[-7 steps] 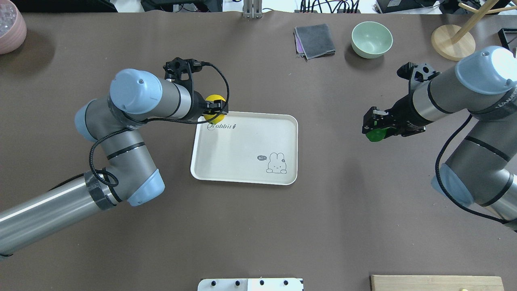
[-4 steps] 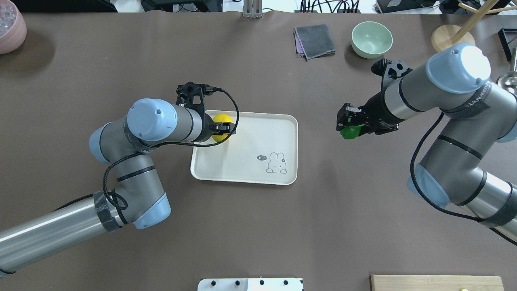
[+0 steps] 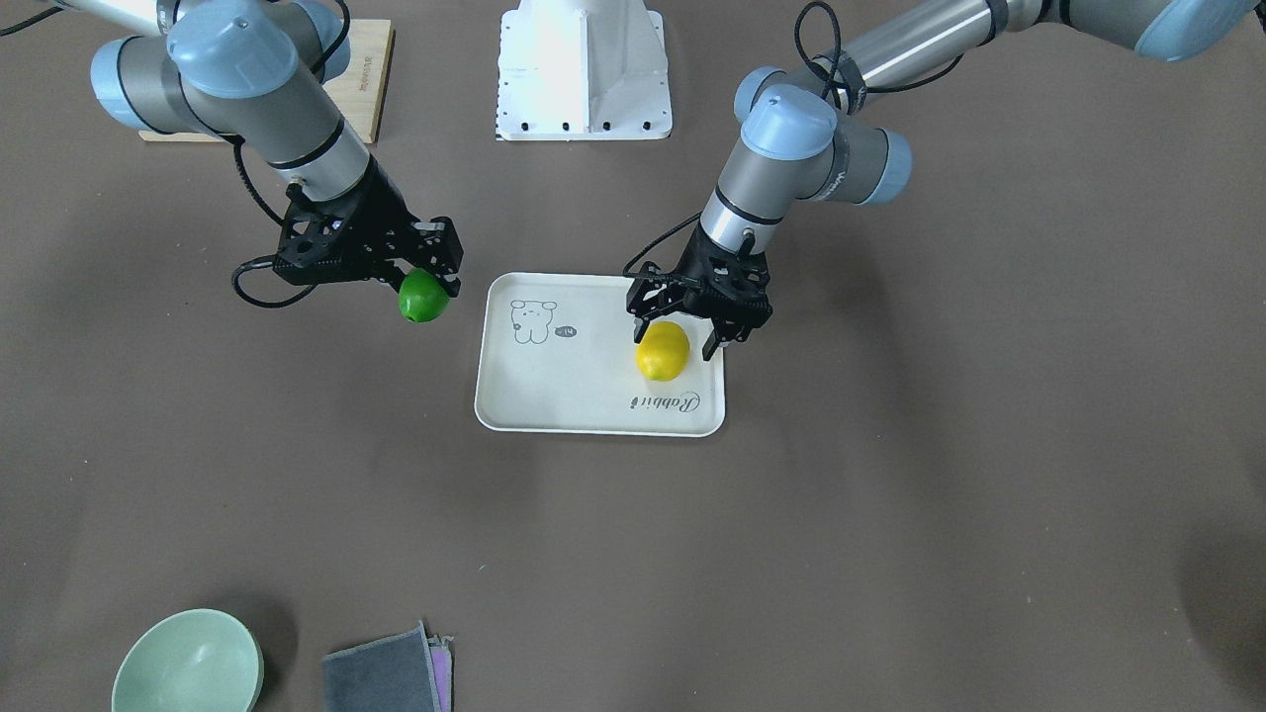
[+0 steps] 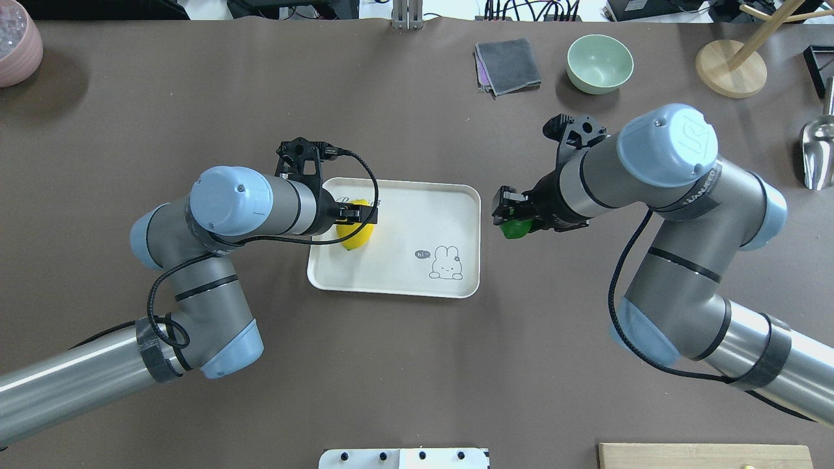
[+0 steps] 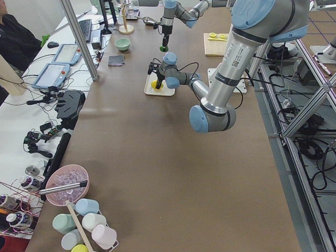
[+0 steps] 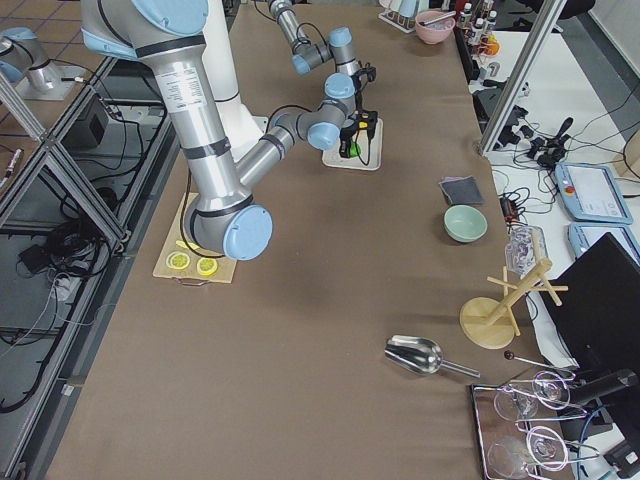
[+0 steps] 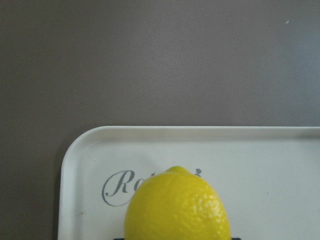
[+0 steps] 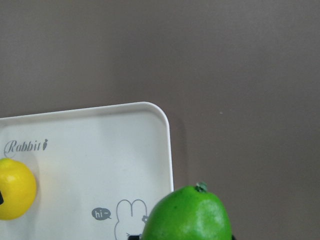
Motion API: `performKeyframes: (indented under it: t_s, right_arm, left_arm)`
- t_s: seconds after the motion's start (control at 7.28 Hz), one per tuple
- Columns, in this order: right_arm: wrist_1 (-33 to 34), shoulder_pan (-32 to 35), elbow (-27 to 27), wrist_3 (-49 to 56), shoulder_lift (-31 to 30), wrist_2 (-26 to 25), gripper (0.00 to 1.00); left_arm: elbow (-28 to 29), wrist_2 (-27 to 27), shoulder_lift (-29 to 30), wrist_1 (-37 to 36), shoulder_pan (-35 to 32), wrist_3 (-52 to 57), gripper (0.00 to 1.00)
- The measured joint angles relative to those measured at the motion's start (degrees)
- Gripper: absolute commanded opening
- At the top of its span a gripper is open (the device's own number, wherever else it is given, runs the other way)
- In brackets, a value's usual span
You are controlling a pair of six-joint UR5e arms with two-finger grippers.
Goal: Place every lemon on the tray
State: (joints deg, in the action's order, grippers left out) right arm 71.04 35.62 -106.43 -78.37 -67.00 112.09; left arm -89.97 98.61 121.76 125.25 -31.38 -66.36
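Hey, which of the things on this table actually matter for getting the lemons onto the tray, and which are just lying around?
For the job: yellow lemon, on the tray; green lemon, held by the right gripper off the tray.
Lying about: mint bowl; grey cloth; wooden board with lemon slices; metal scoop; wooden stand; pink bowl.

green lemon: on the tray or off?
Off. The right end effector holds the green lemon just outside the tray rim, above the table.

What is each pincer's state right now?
Left pincer: around the oval yellow lemon; opening to let it go.
Right pincer: closed on the glossy green lemon.
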Motion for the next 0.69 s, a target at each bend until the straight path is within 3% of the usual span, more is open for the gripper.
performKeyframes:
  t_s: [0.27,0.69]
  right_arm:
    - [0.0,-5.4,1.2,-0.7,2.7,-5.8,0.0]
    - [-0.6,-8.7,9.8,-0.7,9.2,-9.0,0.0]
  left_arm:
    - [-2.9,0.7,-0.3,-0.8,-2.8,0.6,0.98]
    - [-4.1,7.6,-0.9,-1.9,-11.4,5.4,0.98]
